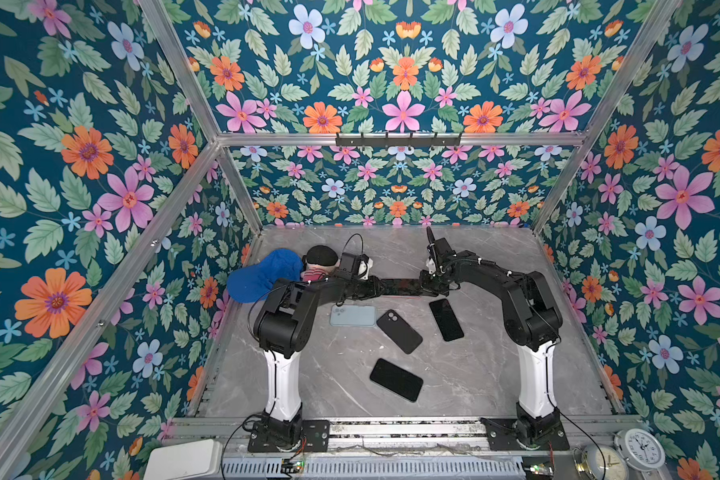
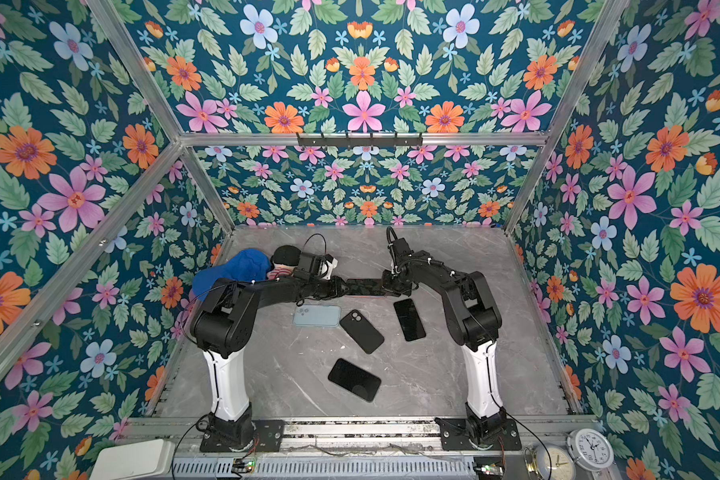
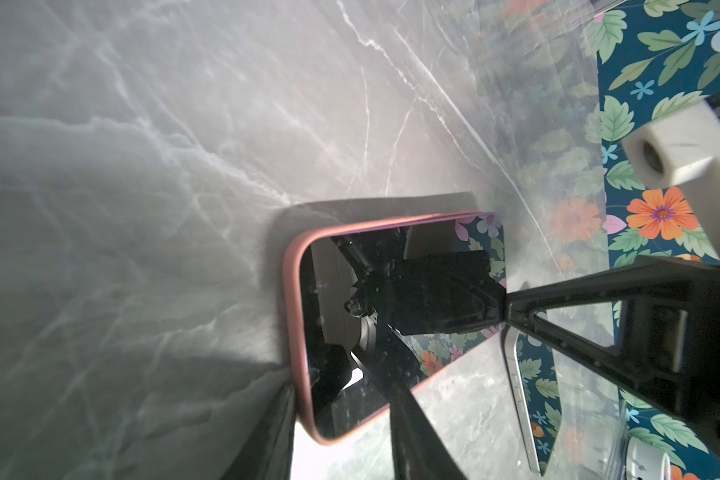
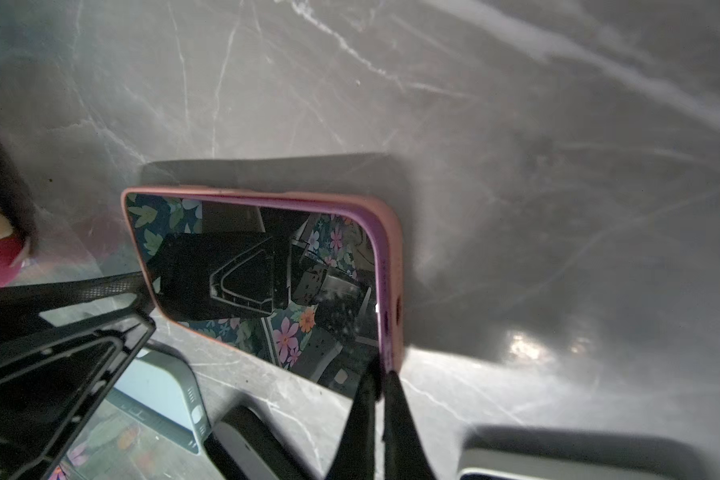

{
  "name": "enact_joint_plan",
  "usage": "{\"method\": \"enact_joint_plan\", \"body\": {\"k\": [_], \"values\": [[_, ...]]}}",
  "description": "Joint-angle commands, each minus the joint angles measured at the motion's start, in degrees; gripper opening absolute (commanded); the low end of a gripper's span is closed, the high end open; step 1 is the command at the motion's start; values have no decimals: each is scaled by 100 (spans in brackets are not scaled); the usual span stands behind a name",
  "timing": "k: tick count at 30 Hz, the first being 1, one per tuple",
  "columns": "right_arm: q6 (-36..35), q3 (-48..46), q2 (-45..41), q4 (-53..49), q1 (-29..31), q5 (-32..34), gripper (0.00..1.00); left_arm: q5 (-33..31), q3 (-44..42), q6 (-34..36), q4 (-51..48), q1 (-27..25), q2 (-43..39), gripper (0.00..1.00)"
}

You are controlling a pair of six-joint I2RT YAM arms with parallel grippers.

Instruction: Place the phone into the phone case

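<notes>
The phone (image 3: 371, 311) lies in the pink phone case (image 4: 391, 257), far of centre; left gripper (image 3: 337, 390) clasps its left end, seemingly; right gripper (image 4: 379, 374) pinches the right rim; glass looks slick and stiff, so grip the edges.

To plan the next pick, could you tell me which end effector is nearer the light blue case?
Left. The left end effector is just beyond the light blue case, at the pink-cased phone's left end; the right end effector pinches its right end, farther away.
</notes>
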Motion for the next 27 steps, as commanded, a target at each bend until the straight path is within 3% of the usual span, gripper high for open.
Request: {"method": "enact_joint_plan", "body": {"k": [1, 10, 16, 27], "values": [[79, -149, 226, -59, 153, -340, 6, -44, -9, 13, -332, -7, 78, 40], [-146, -22, -100, -398, 127, 5, 7, -180, -60, 82, -452, 69, -39, 43], [-875, 134, -484, -433, -51, 129, 18, -320, -270, 94, -517, 231, -277, 52], [-1887, 1455, 402, -425, -98, 95, 40, -46, -494, -274, -283, -175, -476, 55]]}}
